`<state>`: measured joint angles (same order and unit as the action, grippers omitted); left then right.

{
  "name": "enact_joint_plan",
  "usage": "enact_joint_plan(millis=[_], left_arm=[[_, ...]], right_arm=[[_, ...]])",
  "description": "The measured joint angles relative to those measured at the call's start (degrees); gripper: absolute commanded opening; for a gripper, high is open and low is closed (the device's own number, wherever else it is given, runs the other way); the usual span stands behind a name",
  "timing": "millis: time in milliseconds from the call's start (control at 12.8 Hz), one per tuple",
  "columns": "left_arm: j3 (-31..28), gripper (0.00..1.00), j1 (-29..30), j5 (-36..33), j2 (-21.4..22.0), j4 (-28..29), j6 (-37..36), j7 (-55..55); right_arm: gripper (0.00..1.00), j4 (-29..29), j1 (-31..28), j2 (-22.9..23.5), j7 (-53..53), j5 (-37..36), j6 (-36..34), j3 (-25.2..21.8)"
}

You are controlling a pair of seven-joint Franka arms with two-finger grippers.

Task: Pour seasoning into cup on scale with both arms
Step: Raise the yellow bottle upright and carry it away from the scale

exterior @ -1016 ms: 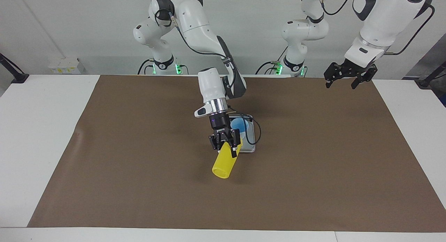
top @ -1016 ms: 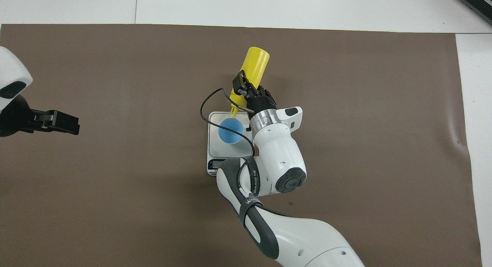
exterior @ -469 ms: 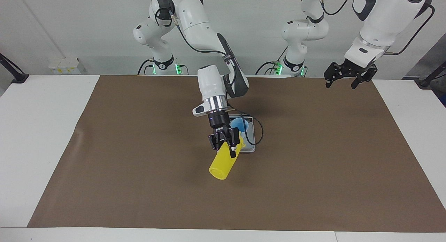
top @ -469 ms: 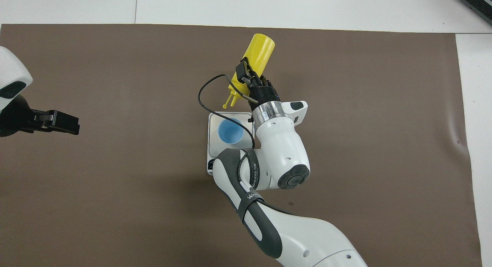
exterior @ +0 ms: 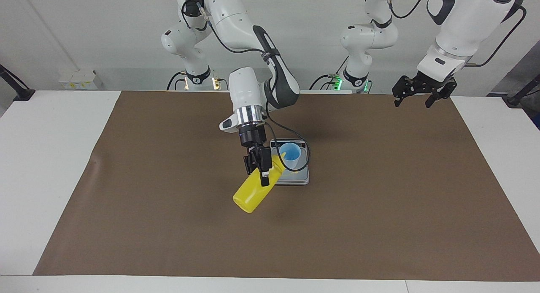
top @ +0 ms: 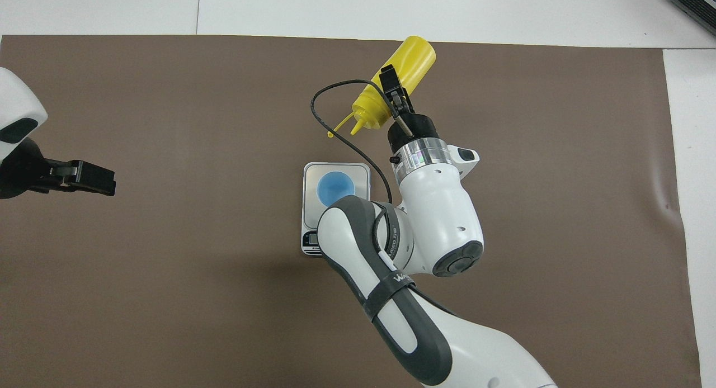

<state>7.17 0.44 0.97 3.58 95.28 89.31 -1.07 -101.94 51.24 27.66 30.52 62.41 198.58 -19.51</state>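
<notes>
1. Gripping the tilted seasoning bottle [exterior: 253, 195] in the air beside the scale [exterior: 300, 179]: right gripper [exterior: 259, 166], fingers clamped.
2. Cup [exterior: 290, 154] stands on scale.
3. Left gripper [exterior: 417, 92] waits with fingers wide, holding nothing.

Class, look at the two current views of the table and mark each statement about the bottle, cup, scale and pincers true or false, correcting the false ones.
1. The right pincer grips the yellow bottle. True.
2. The bottle stands upright on the scale. False: it is held tilted in the air, off the scale.
3. The blue cup sits on the scale. True.
4. The left pincer holds the cup. False: it is open, empty, waiting at the left arm's end of the table.
5. The cup lies on its side. False: it stands upright.
</notes>
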Motion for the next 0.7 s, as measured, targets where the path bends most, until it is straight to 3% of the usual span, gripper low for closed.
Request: enact_joint_plan(millis=[391, 703], left_arm=[[0.0, 1.00, 0.0, 0.0, 0.0, 0.0, 0.0, 0.0], [0.0, 1.00, 0.0, 0.0, 0.0, 0.0, 0.0, 0.0]], right_arm=[[0.00, -0.1, -6.3, -3.8, -5.9, 1.2, -9.7, -0.1], [0.00, -0.3, -8.1, -3.9, -14.8, 1.2, -11.8, -0.1]])
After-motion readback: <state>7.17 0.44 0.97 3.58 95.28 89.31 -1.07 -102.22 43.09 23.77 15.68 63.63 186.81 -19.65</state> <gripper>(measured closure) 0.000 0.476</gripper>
